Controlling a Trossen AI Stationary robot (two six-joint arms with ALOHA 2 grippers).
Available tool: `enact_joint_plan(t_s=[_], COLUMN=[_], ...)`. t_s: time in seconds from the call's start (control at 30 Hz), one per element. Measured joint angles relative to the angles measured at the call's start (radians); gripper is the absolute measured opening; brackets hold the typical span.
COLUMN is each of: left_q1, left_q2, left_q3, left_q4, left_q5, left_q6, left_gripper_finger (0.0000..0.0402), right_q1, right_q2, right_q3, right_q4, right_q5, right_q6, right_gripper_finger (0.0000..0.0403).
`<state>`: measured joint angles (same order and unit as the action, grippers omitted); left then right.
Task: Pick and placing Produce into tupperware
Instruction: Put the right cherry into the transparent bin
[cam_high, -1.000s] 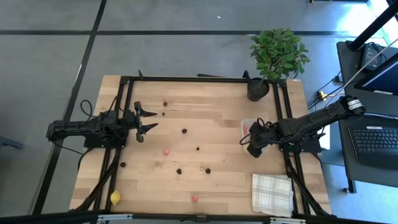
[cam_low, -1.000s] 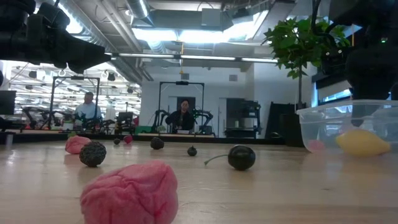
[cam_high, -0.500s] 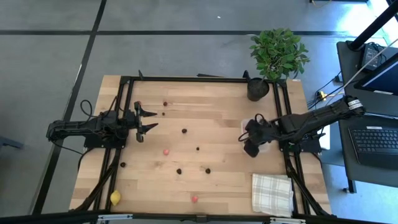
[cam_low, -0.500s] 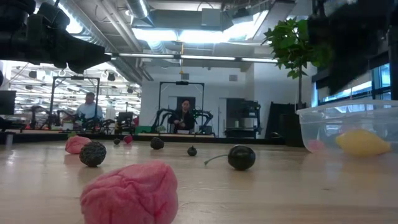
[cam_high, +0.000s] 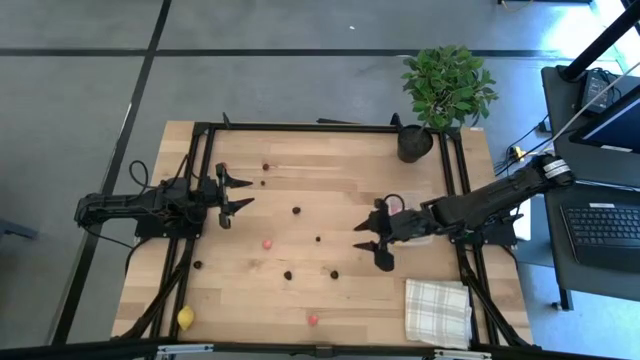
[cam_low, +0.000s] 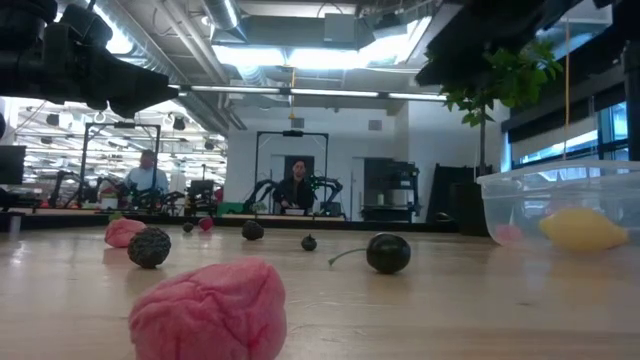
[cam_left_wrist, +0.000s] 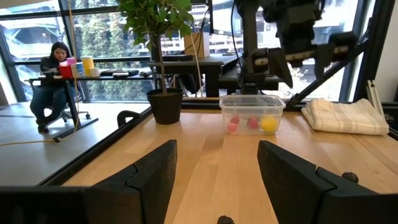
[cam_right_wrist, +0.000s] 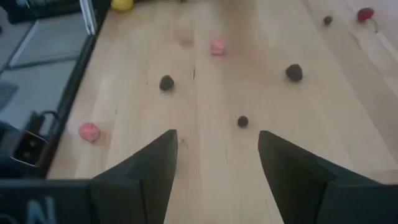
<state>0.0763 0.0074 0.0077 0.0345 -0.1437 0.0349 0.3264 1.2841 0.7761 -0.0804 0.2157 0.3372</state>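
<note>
Nearby, the clear rounded plastic tupperware (cam_left_wrist: 251, 112) holds smooth fruit while both grippers' jaws stand spread, empty.

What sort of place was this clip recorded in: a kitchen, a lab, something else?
Most likely a robotics lab in an open-plan office, not a kitchen. Beyond the wooden table stand similar black-framed arm rigs, people sit at desks by large windows, and a laptop sits beside the bench.
</note>
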Motion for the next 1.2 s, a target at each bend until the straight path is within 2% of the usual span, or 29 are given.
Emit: enact_joint_plan(t_s=[0.23,0.7,1.07,1.2], left_q1=[0.0,0.0,0.0,0.0], left_q2=[0.0,0.0,0.0,0.0], left_q3=[0.0,0.0,0.0,0.0], left_q4=[0.0,0.0,0.0,0.0], left_q5=[0.0,0.0,0.0,0.0], left_q6=[0.0,0.001,0.001,0.001], left_gripper_finger=[0.0218,0.0218,0.0218,0.0218], right_q1=[0.0,0.016,0.078,0.077], right_q2=[0.143,0.423,0.626,0.631], right_q3=[0.0,0.007,0.148,0.148], right_q4=[0.115,0.418,0.381,0.342], right_q5=[-0.003,-0.121,-0.135,-0.125], right_q6=[-0.04,-0.16,-0.183,-0.135], right_gripper_finger=[0.0226,0.0226,0.0226,0.0226])
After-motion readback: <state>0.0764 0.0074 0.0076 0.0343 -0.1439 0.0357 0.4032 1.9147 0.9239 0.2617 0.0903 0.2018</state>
